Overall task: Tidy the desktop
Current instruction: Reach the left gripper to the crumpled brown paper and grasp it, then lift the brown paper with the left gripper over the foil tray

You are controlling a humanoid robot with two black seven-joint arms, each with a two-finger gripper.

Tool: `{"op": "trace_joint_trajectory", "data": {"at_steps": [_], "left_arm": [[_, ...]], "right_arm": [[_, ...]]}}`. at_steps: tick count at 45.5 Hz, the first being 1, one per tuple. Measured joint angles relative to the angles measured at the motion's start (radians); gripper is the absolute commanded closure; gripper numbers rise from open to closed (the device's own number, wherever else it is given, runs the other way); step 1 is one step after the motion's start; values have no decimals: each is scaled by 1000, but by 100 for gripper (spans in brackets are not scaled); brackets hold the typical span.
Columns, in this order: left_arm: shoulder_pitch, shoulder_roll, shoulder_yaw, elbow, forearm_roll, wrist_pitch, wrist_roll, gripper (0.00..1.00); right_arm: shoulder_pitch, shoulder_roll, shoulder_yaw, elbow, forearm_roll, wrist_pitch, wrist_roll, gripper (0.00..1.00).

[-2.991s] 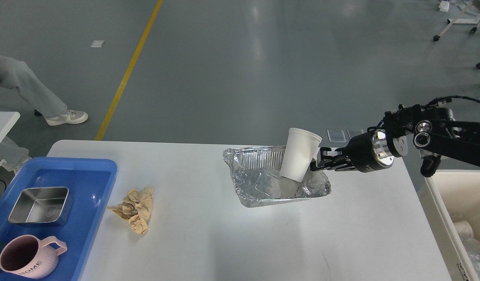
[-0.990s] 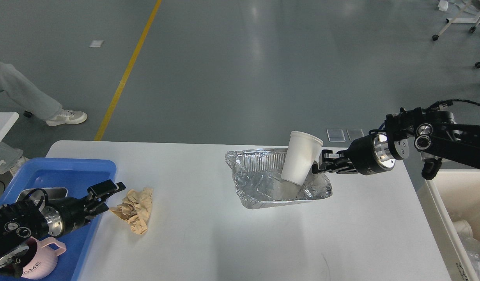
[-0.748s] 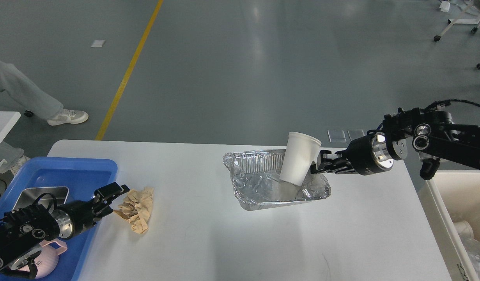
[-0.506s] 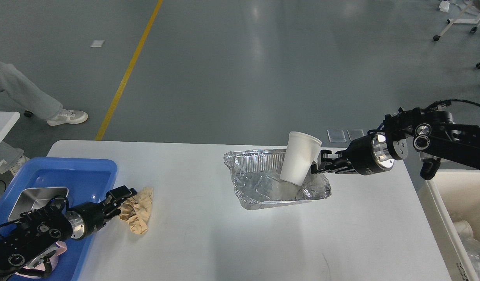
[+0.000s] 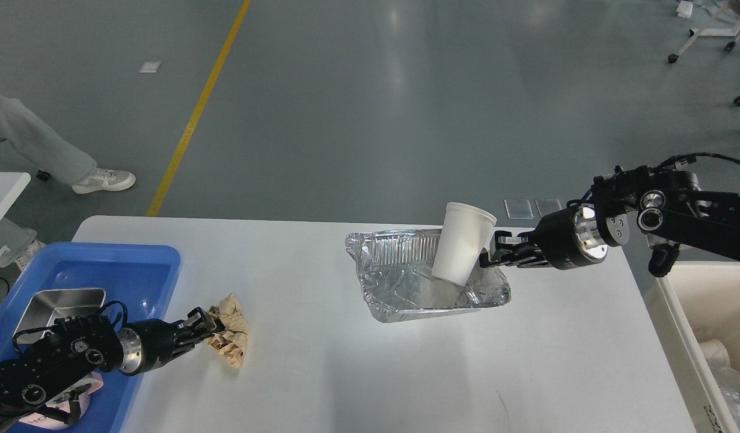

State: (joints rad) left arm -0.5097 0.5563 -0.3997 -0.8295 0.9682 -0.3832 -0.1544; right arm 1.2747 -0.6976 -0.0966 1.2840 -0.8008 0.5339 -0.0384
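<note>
On the pale desktop (image 5: 345,373), a crumpled brown paper wad (image 5: 230,340) lies near the front left. My left gripper (image 5: 208,325) reaches in from the left and is shut on the wad's left side. At mid-right my right gripper (image 5: 489,253) is shut on the lower side of a tilted white paper cup (image 5: 463,249). The cup hangs at the right end of a crinkled foil tray (image 5: 406,288) that the same gripper holds up clear of the desktop.
A blue tray (image 5: 141,264) at the left edge holds a steel box (image 5: 60,299); my left arm covers most of a pink mug (image 5: 42,416). A cream bin (image 5: 700,325) stands off the right edge. A person's shoe (image 5: 102,179) is on the floor beyond.
My left arm came in from the lower left, reached the paper wad and closed on it; the wad shifted right and got squeezed. The right gripper and cup stayed almost still.
</note>
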Motion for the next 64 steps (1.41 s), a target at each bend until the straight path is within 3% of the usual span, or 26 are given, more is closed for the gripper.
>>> {"op": "trace_joint_trajectory", "data": {"at_steps": [14, 30, 37, 51, 64], "left_arm": [[-25, 117, -22, -77, 1, -173, -18, 100], [-24, 441, -136, -444, -5, -278, -20, 98], [-20, 571, -222, -546, -13, -349, -19, 98], [-22, 739, -424, -610, -84, -549, -19, 98], [-27, 918, -583, -610, -259, -577, -20, 98]], "right_arm": [[0, 3, 0, 0, 0, 0, 0, 100], [0, 1, 0, 0, 0, 0, 0, 100], [0, 1, 1, 0, 0, 0, 0, 100], [4, 6, 2, 0, 0, 0, 0, 100], [5, 8, 3, 0, 0, 0, 0, 100]]}}
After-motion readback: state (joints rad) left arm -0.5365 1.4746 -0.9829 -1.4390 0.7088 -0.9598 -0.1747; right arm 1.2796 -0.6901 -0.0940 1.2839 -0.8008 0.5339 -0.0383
